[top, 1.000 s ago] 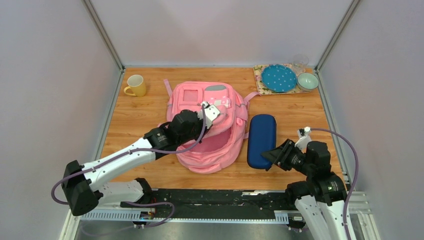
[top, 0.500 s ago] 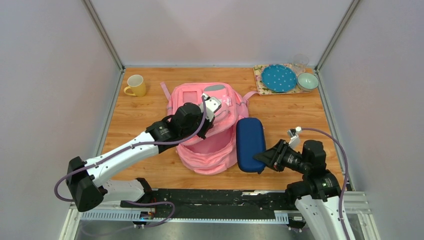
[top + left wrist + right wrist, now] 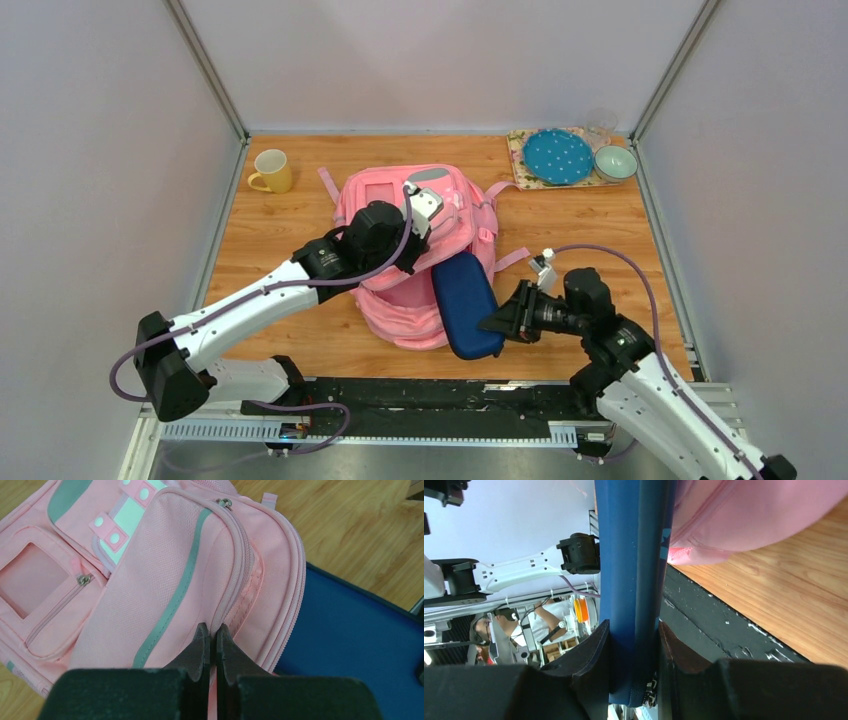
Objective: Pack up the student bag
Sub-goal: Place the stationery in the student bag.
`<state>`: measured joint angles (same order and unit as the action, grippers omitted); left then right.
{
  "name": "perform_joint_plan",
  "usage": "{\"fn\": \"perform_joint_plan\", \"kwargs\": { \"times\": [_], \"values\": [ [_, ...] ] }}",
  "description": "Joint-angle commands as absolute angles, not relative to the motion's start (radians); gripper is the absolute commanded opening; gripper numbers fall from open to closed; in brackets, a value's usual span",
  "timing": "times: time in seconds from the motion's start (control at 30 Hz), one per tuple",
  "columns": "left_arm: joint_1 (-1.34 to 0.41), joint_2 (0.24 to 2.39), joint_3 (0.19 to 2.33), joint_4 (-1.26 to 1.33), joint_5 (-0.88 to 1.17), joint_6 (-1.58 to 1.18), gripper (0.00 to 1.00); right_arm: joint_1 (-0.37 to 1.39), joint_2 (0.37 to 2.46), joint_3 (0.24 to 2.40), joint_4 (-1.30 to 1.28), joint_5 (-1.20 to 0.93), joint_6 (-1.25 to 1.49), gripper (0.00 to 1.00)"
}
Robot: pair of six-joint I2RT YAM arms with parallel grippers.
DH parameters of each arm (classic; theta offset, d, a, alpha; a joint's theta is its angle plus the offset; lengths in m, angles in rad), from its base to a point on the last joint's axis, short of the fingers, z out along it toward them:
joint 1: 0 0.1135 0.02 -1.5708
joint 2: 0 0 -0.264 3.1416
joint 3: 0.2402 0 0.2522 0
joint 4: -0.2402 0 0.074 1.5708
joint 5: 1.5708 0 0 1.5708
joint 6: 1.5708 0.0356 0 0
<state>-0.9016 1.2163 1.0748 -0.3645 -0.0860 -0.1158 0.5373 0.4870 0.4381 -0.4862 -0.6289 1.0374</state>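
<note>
Student bag [image 3: 405,305] lies at the middle of the bench, and from here I see the navy pouch [image 3: 465,305] tilted against its right near side, overlapping the pink fabric. My left gripper [image 3: 210,630] has its fingers pressed together on a fold of the bag beside the zip, while my right gripper [image 3: 633,630] pinches the near end of the pouch. A yellow mug [image 3: 272,171] stands at the far left corner.
</note>
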Motion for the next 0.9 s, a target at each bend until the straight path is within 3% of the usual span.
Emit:
{"fn": "perform_joint_plan", "kwargs": {
  "times": [0.0,0.43,0.53,0.57,0.73,0.87],
  "values": [
    [-0.904,1.166,1.132,-0.247,-0.043,-0.152,0.0,0.644,0.612,0.465,-0.181,-0.513,1.1,0.0],
    [-0.904,1.077,1.052,-0.213,0.008,-0.284,0.0,0.788,1.248,0.673,0.408,-0.138,1.204,0.0],
    [-0.905,1.063,1.04,-0.215,0.002,-0.284,0.0,0.824,1.376,0.75,0.431,-0.085,1.189,0.15],
    [-0.904,1.057,1.032,-0.218,0.002,-0.281,0.0,0.833,1.393,0.755,0.439,-0.075,1.187,0.28],
    [-0.905,1.031,1.005,-0.236,-0.037,-0.273,0.0,0.851,1.341,0.664,0.414,-0.042,1.161,0.67],
    [-0.904,0.999,0.965,-0.224,-0.052,-0.284,0.0,0.89,1.206,0.617,0.232,0.033,1.106,0.73]
  ]
}}
